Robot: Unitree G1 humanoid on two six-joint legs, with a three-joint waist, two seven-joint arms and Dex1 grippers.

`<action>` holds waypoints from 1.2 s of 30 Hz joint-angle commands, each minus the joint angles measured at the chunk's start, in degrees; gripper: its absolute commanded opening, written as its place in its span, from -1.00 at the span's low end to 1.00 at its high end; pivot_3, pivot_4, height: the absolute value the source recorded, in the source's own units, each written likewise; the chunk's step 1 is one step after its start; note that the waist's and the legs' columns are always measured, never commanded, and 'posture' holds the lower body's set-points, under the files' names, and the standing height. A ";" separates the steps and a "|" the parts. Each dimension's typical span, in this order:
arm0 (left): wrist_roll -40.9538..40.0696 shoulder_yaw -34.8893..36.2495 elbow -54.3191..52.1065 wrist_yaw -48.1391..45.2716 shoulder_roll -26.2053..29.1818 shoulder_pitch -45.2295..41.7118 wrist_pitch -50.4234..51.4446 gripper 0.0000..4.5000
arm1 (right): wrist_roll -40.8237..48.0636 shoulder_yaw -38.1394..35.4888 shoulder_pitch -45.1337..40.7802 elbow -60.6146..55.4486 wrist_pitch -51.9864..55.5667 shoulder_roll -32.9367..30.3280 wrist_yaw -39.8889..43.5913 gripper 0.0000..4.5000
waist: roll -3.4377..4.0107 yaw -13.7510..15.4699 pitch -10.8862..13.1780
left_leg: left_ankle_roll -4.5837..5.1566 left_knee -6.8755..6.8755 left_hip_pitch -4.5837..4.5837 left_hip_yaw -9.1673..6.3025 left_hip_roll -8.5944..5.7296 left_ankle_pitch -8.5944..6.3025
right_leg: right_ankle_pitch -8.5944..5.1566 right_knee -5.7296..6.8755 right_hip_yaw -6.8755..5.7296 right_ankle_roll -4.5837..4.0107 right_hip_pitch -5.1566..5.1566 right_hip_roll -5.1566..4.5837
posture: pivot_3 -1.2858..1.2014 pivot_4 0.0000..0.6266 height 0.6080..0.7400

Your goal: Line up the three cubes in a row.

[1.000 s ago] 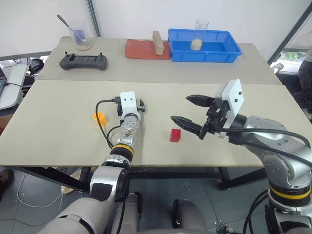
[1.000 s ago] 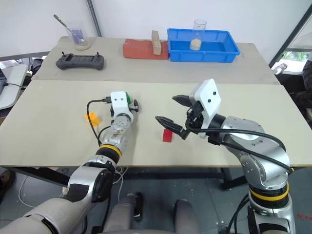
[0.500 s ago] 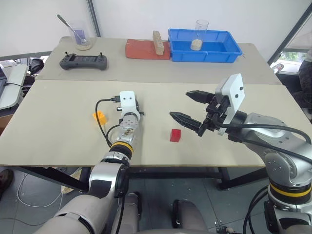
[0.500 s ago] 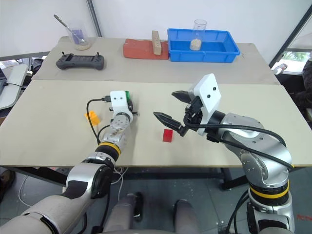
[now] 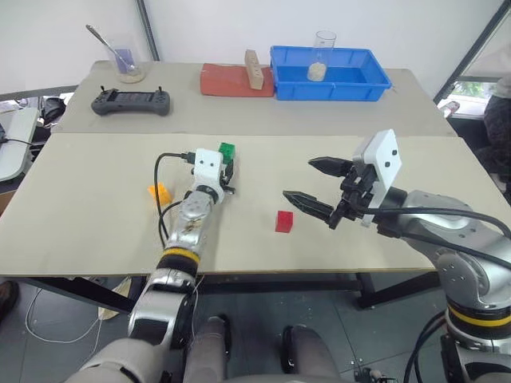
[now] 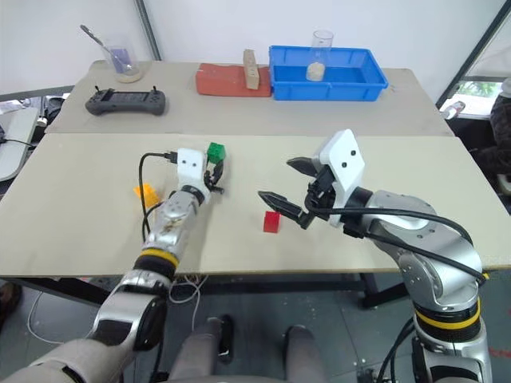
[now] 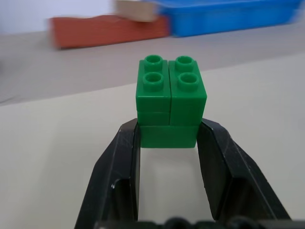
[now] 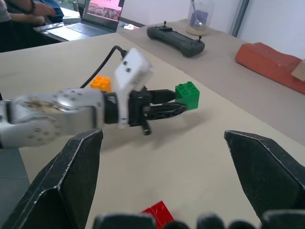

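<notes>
While the left pincer (image 7: 167, 143) pinches the green cube (image 5: 227, 151) above the tabletop (image 5: 96, 199), red cube (image 5: 283, 221) lies right of it, nearer the spread right pincer (image 5: 319, 191); orange cube (image 5: 160, 193) left.

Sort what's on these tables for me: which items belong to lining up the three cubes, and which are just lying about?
Belongs to the job:
- green cube, clamped in the left gripper
- orange-yellow cube, on the near table
- red cube, on the near table, near the open right gripper

Lying about, on the far table:
- blue tray holding a glass
- red-brown slab
- wooden block
- black controller
- beaker with spoon
</notes>
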 commanded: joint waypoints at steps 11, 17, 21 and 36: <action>-10.68 -4.89 -10.67 -40.39 18.26 6.17 3.65 -0.46 | -1.31 0.34 -1.51 3.77 -6.04 -0.08 4.35 1.00 | 0.02 0.65 0.01 | -0.03 0.09 0.03 0.01 0.01 -0.02 | -0.18 0.00 -0.10 -0.37 -0.01 -0.07 | 0.03 -0.52 1.00; -7.90 -8.04 1.52 -49.02 16.13 -0.36 -4.17 -0.46 | 0.25 0.04 -1.32 3.80 -5.89 -0.63 6.86 1.00 | 0.02 0.87 0.01 | -0.02 0.11 -0.01 0.03 0.01 -0.01 | -0.18 -0.05 -0.11 -0.35 0.02 -0.08 | 0.03 -0.52 1.00; -5.85 -9.14 7.21 -49.92 13.47 -3.29 -8.09 -0.46 | -0.02 0.00 0.60 3.02 -5.77 -3.68 10.46 1.00 | 0.02 0.92 0.01 | 0.00 0.14 -0.01 0.03 0.01 0.00 | -0.18 -0.04 -0.09 -0.34 0.06 -0.07 | 0.03 -0.52 1.00; -2.50 -8.78 25.49 -55.64 10.69 -12.67 -17.34 -0.46 | 1.26 -2.38 4.58 2.30 -6.07 -7.89 14.31 1.00 | -0.01 0.79 0.02 | 0.03 0.26 -0.02 -0.03 0.02 0.01 | -0.19 0.01 -0.07 -0.30 0.08 0.00 | 0.03 -0.52 1.00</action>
